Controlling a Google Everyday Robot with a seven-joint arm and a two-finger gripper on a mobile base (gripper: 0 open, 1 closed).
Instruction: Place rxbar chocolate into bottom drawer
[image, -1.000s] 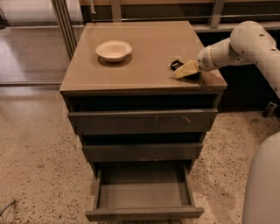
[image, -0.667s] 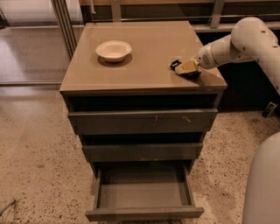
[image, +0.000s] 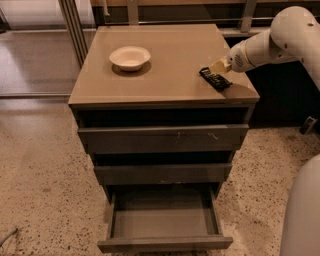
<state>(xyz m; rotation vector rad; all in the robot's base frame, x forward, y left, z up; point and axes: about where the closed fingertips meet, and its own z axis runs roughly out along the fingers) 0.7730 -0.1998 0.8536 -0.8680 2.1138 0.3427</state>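
Rxbar (image: 215, 79) just beside gripper (image: 220, 66), grasp unclear, close to top (image: 165, 75) edge: liable to skid off, missing drawer (image: 165, 222) far beneath, if nudged.

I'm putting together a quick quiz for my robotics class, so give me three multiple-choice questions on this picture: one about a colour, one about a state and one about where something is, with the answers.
1. The bowl on the cabinet top is:
A. white
B. red
C. black

2. The bottom drawer is:
A. shut
B. pulled out, its floor bare
C. pulled out, with the bowl inside

3. The rxbar chocolate lies:
A. in the bowl
B. in the bottom drawer
C. on the cabinet top near its right front corner, with the gripper at its far end

Answers:
1. A, as the bowl shows pale white against the tan top.
2. B, as the grey inner floor is in full view with nothing on it.
3. C, as the black bar rests flat on the top by that corner, just below the gripper.
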